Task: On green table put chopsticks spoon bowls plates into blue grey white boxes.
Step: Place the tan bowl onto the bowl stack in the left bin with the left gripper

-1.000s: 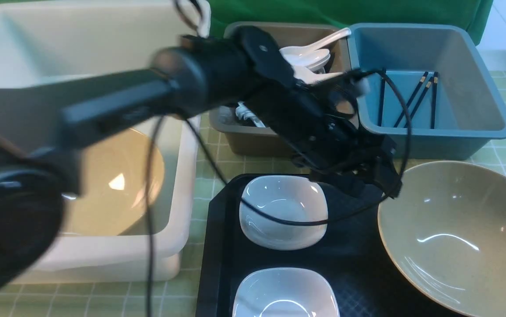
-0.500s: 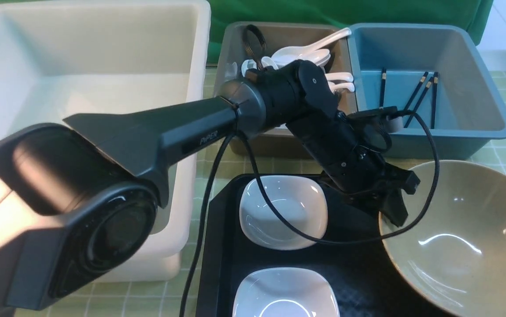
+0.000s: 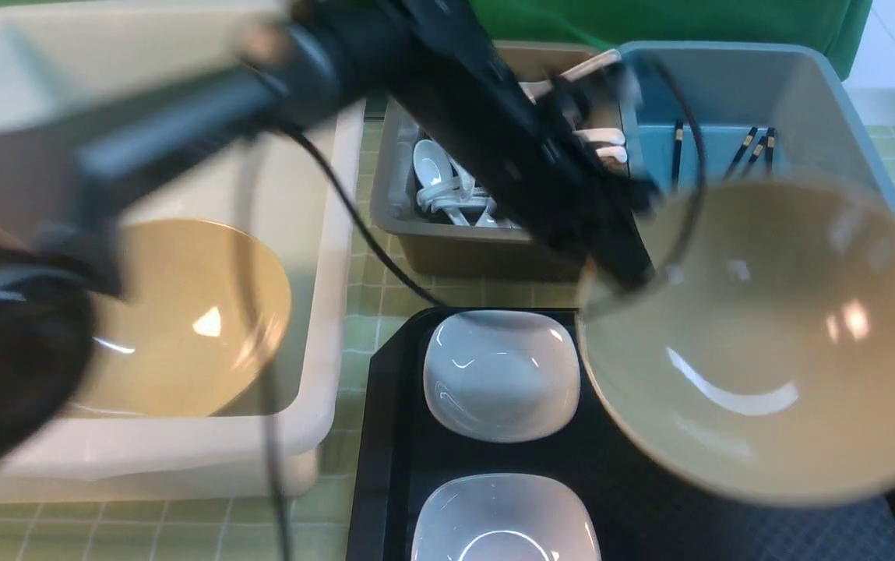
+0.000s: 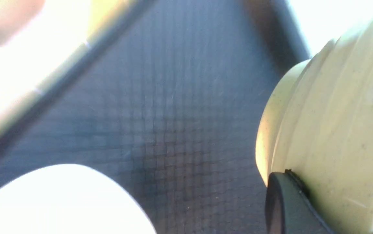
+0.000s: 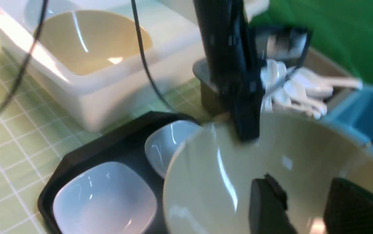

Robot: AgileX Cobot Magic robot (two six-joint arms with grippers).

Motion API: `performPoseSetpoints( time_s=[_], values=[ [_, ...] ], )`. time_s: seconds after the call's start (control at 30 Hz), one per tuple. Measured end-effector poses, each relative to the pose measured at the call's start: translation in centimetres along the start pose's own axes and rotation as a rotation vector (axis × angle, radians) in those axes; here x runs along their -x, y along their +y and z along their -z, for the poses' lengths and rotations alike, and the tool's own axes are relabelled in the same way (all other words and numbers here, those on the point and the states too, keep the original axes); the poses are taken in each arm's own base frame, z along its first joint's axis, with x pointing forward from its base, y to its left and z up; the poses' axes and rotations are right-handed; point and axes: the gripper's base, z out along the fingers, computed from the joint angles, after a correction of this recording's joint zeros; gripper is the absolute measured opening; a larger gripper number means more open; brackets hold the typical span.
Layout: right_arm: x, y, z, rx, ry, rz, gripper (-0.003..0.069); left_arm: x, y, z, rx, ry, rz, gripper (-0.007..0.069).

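A large beige bowl [image 3: 759,343] hangs tilted above the black tray [image 3: 385,436], and my left gripper [image 3: 626,273] is shut on its rim. In the left wrist view one dark finger [image 4: 283,201] presses the bowl's [image 4: 335,130] outer wall. My right gripper [image 5: 306,201] is open off to the right of the same bowl, nothing between its jaws. A second beige bowl [image 3: 182,319] lies in the white box [image 3: 322,257]. White spoons [image 3: 447,187] fill the grey box [image 3: 455,249]. Dark chopsticks [image 3: 751,152] lie in the blue box [image 3: 829,101].
Two small white square bowls [image 3: 502,374] [image 3: 502,522] sit on the black tray. The left arm's cable [image 3: 338,202] hangs over the gap between the white and grey boxes. The green checked table [image 3: 354,312] shows between boxes and tray.
The left gripper closed on the big bowl's rim and lifted it off the tray; the bowl now hangs higher and tilted. The left arm swung up and back.
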Motion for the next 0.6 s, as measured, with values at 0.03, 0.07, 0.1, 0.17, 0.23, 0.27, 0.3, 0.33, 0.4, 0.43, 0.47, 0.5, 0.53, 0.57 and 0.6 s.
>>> performPoseSetpoints(
  time_s=[0.03,0.07,0.1,0.17,0.23,0.27,0.3,0.33,0.4,0.43,0.47,0.5,0.53,0.57,0.6],
  values=[
    [0.6,-0.3,-0.4,0.011,0.014,0.009,0.0209,0.1,-0.3,2.9,0.030,-0.056,-0.005,0.0015],
    [0.9,-0.6,-0.9,0.021,0.032,0.009,0.0181,0.1,-0.6,5.0,0.060,-0.092,-0.009,0.0015],
    [1.7,-1.0,-1.4,0.041,0.049,0.007,0.0134,-0.1,-0.6,7.7,0.105,-0.139,0.001,0.0015],
    [2.3,-1.3,-2.2,0.069,0.071,0.005,0.0080,-0.7,-1.3,11.6,0.185,-0.200,-0.006,0.0015],
    [3.5,-1.9,-3.8,0.136,0.095,-0.009,0.0037,-2.5,-1.7,16.5,0.315,-0.270,0.024,0.0015],
    [4.0,-2.1,-4.5,0.172,0.100,-0.014,0.0030,-3.6,-1.7,18.3,0.373,-0.290,0.042,0.0015],
    [4.4,-2.2,-5.3,0.219,0.106,-0.015,0.0025,-5.1,-1.4,20.3,0.437,-0.309,0.084,0.0015],
    [4.5,-2.2,-5.6,0.233,0.107,-0.024,0.0025,-5.5,-1.6,20.8,0.447,-0.315,0.085,0.0015],
    [5.0,-2.0,-7.2,0.316,0.125,-0.020,0.0024,-8.5,-0.5,23.0,0.521,-0.319,0.174,0.0015],
    [5.1,-1.9,-7.5,0.328,0.127,-0.019,0.0024,-9.4,0.3,23.2,0.530,-0.307,0.214,0.0015],
    [5.2,-1.7,-8.1,0.359,0.137,-0.018,0.0024,-10.3,0.6,23.8,0.543,-0.312,0.245,0.0015],
    [5.4,-1.3,-9.1,0.398,0.153,-0.010,0.0024,-12.5,2.2,24.9,0.567,-0.321,0.346,0.0015],
    [5.5,-0.9,-9.8,0.428,0.159,0.001,0.0024,-14.4,3.7,25.9,0.589,-0.338,0.433,0.0015],
    [5.6,-0.6,-10.5,0.451,0.165,0.009,0.0024,-15.8,4.8,26.6,0.597,-0.352,0.499,0.0015],
    [5.6,-0.5,-10.6,0.455,0.166,0.010,0.0024,-16.1,5.0,26.7,0.599,-0.354,0.512,0.0015]
  ],
)
